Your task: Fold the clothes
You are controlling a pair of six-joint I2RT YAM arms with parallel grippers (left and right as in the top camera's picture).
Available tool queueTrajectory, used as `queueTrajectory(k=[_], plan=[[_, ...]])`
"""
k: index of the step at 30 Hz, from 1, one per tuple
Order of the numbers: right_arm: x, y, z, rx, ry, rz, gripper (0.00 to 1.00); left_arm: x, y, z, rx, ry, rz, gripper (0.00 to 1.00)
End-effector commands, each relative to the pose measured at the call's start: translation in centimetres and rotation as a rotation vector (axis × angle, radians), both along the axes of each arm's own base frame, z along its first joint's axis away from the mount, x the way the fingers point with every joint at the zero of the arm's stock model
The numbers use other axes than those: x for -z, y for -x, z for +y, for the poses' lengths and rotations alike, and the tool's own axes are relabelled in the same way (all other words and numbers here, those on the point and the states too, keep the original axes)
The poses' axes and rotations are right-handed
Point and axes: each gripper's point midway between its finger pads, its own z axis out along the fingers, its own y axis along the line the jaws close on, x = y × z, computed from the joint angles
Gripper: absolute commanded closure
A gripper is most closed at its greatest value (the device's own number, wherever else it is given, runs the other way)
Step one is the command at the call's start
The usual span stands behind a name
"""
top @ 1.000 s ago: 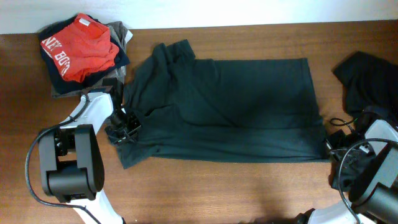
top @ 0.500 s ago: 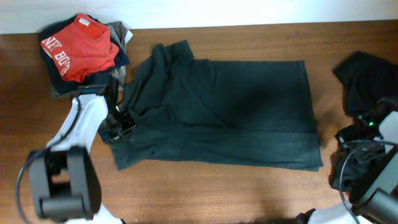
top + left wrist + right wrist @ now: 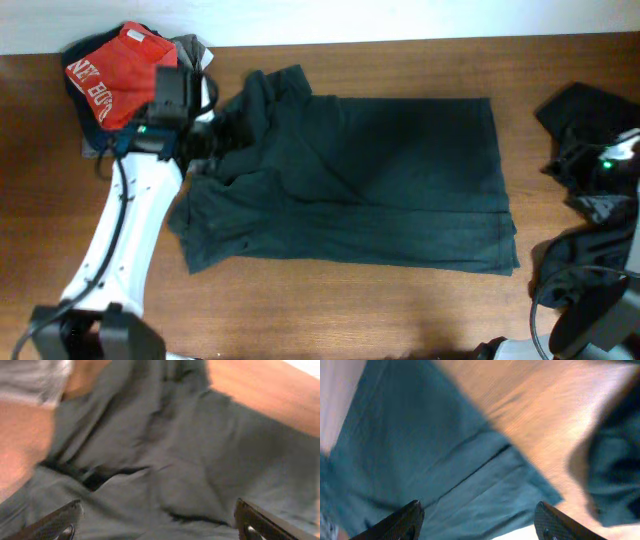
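Left wrist view: the left tool (image 3: 156, 522) stands wide, its two fingers far apart, and nothing is between them. Just under it lies the dark T-shirt (image 3: 165, 460), wrinkled, with a deep crease across the cloth; this picture is blurred. In the right wrist view the right tool (image 3: 479, 519) is also wide and holds nothing. It hangs above a corner of the same shirt, where the folded layers show as stepped edges. Beside this corner is the bare worktop (image 3: 530, 420), and then a black garment (image 3: 615, 475). Seen from overhead, the shirt lies in the middle of the worktop, folded into a long rectangle, with its collar end bunched up at the far left, where the left tool is over it. The black garment lies crumpled at the right edge, apart from the shirt. Farthest, in the far left corner, a red garment (image 3: 115, 75) with white letters lies on top of a pile (image 3: 188, 48) of other pieces.
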Motion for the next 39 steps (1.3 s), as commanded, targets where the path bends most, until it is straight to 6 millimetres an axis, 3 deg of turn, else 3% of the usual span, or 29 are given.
queueTrajectory(k=[1, 5, 9, 15, 18, 21, 27, 32, 37, 39], plan=[[-1.2, -1.6, 4.0, -0.172, -0.018, -0.067, 0.24, -1.0, -4.1, -2.5, 0.077, 0.022, -0.010, 0.05], [-0.6, -2.1, 6.5, -0.270, 0.049, -0.025, 0.24, -1.2, -8.6, -4.1, 0.091, -0.011, -0.008, 0.04], [0.0, -2.2, 8.7, -0.356, 0.111, 0.017, 0.24, 0.1, -13.3, -5.9, 0.105, -0.008, -0.025, 0.05], [0.5, -2.0, 12.3, -0.401, 0.133, 0.061, 0.25, 5.7, -18.4, -6.7, 0.086, -0.050, -0.051, 0.05], [1.1, -1.7, 13.4, -0.452, 0.187, 0.084, 0.25, 9.1, -19.6, -6.8, 0.069, -0.094, -0.043, 0.05], [2.1, -1.2, 14.6, -0.498, 0.207, 0.106, 0.24, 10.9, -20.4, -7.5, 0.075, -0.098, -0.054, 0.05], [4.7, -0.4, 16.5, -0.504, 0.197, 0.137, 0.24, 12.6, -21.7, -9.4, 0.095, -0.087, -0.102, 0.08], [7.1, 0.3, 16.8, -0.473, 0.185, 0.157, 0.24, 13.1, -21.9, -11.1, 0.114, -0.087, -0.126, 0.11], [8.0, 1.0, 16.7, -0.475, 0.182, 0.180, 0.24, 15.4, -21.8, -11.3, 0.119, -0.093, -0.099, 0.11], [8.0, 1.0, 16.7, -0.475, 0.182, 0.180, 0.25, 16.4, -21.7, -11.1, 0.118, -0.097, -0.081, 0.15]])
